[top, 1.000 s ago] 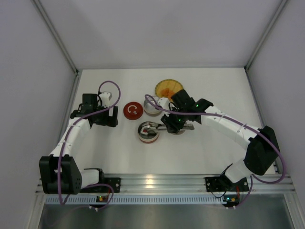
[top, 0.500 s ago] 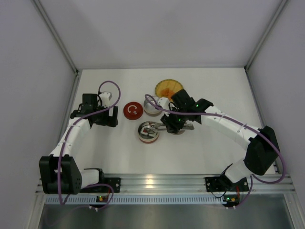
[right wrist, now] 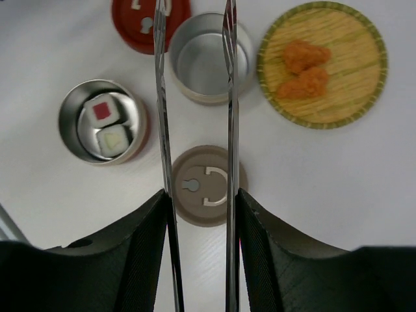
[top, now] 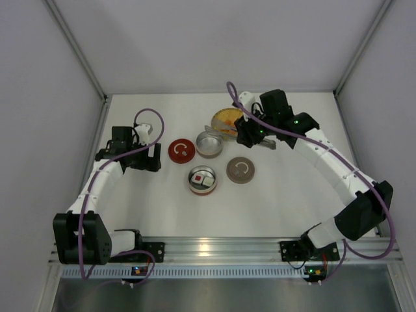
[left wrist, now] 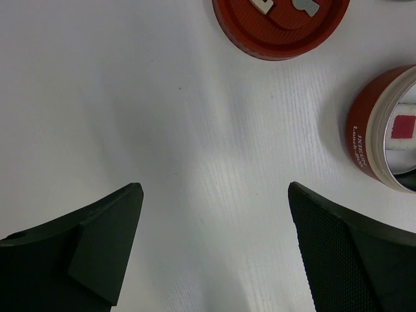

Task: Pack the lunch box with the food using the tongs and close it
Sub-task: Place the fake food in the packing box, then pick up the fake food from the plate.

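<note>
Overhead, the right gripper [top: 251,134] hangs at the plate's [top: 221,115] near edge, clamped on the tongs [right wrist: 160,117]. The wrist view shows their two arms pinched between its fingers [right wrist: 144,231] and running apart to the top edge. Two orange chunks [right wrist: 304,69] lie on the plate to the right of the tongs. Left of the tongs, the lunch box [right wrist: 70,107] holds a red-topped cube [right wrist: 102,109] and a white cube [right wrist: 114,138]. A steel cup [right wrist: 209,60] and a brown lid [right wrist: 203,186] sit under the arms. The left gripper [left wrist: 214,201] gapes wide over bare table [left wrist: 130,97]. Only its camera shows the lunch box's red wall and lettering, with the red lid [left wrist: 279,29] beyond.
</note>
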Available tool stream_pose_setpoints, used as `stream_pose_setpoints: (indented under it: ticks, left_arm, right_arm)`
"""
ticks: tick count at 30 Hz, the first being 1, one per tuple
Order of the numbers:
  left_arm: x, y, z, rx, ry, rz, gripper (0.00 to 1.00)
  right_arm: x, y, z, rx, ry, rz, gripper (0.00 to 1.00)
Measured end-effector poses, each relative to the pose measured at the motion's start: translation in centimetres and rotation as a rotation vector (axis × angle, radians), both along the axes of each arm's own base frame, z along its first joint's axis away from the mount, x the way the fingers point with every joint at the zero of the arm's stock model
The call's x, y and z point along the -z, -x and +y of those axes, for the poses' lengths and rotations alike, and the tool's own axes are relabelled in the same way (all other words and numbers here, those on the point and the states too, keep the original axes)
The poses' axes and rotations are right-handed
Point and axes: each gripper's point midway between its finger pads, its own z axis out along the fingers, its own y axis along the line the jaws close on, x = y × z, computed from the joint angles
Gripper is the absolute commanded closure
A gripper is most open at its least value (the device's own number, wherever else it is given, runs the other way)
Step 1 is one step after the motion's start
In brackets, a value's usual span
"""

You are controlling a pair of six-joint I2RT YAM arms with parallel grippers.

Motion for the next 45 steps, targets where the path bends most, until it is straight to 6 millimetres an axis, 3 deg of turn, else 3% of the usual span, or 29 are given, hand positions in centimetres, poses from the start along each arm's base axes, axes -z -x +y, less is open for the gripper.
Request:
stream_pose_setpoints:
  ticks: [5, 8, 11, 16, 23, 32, 45]
  left_arm:
    - [-0.3, -0.3, -0.1, 0.002, 0.003, -0.008, 0.02]
    - [-0.1, -0.4, -0.1, 0.003, 0.004, 0.000, 0.02]
    - [0.0, -0.4, -0.1, 0.003, 0.004, 0.005, 0.02]
    - [0.1, -0.4, -0.1, 0.003, 0.004, 0.006, 0.02]
    - [0.6, -0.4, -0.1, 0.004, 0.003, 0.023, 0.02]
    - [0.8, -0.4, 0.0, 0.008, -0.001, 0.030, 0.02]
    - [0.8, -0.4, 0.3, 0.004, -0.021, 0.024, 0.02]
  right_arm:
    - [-0.6, -5.4, -3.9, 0.180, 0.020, -0.025, 0.56]
    - [1.3, -8.0, -5.3, 0.265, 0.061, 0.006, 0.55]
    - [4.5, -9.3, -6.2, 0.331, 0.114, 0.072, 0.55]
    - [7.6, -9.9, -6.7, 0.403, 0.160, 0.142, 0.54]
    - [8.0, -10.2, -7.3, 0.471, 0.168, 0.152, 0.51]
    - [11.4, -10.6, -6.6, 0.486, 0.183, 0.239, 0.49]
    - [12.5, -10.4, -5.8, 0.497, 0.153, 0.303, 0.51]
